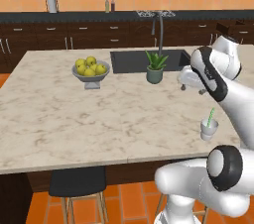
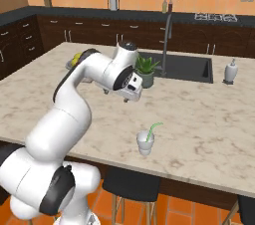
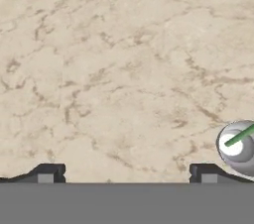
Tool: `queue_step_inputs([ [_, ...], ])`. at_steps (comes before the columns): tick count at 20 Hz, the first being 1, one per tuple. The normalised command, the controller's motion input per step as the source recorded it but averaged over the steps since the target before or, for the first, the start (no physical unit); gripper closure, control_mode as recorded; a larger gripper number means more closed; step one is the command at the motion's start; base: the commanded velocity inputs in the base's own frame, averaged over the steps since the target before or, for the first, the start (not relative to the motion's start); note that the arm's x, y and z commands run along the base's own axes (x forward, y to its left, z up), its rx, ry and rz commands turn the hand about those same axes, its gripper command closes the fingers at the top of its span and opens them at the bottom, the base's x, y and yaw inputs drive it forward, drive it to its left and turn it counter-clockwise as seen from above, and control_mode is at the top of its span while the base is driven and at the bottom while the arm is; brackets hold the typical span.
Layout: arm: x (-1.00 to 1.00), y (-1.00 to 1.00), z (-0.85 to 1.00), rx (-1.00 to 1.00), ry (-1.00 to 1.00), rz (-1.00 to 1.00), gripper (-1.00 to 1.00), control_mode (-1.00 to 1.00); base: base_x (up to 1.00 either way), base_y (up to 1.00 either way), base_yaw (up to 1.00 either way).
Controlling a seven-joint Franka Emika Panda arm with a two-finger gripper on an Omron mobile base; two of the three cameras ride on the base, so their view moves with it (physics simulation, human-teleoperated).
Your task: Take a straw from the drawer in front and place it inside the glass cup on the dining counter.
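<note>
Both my fingertips [image 3: 49,172] stand wide apart above bare marble of the dining counter [image 1: 59,119]; my claw [image 3: 126,173] is open, holding nothing. Below it and off toward one fingertip stands the glass cup [image 3: 237,147], upright, near the counter's front edge. Inside leans the straw [image 2: 153,130], its lower end in the cup's base, its upper end tilted out over the rim. Beyond my claw, toward the sink [image 1: 144,61], sits a potted plant [image 1: 156,67]. Farther off rests a fruit bowl [image 1: 90,73].
</note>
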Motion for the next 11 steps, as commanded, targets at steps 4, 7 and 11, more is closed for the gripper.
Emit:
queue_step_inputs([
  [4, -0.38, 1.00, 0.00, -0.17, -0.05, -0.07, -1.00, -1.00, 0.00, 0.00, 0.00],
  [7, -0.17, 1.00, 0.00, -0.16, -0.02, -0.11, -1.00, -1.00, 0.00, 0.00, 0.00],
  [11, -0.04, 0.67, 0.09, -0.13, 0.17, -0.09, -1.00, -1.00, 0.00, 0.00, 0.00],
])
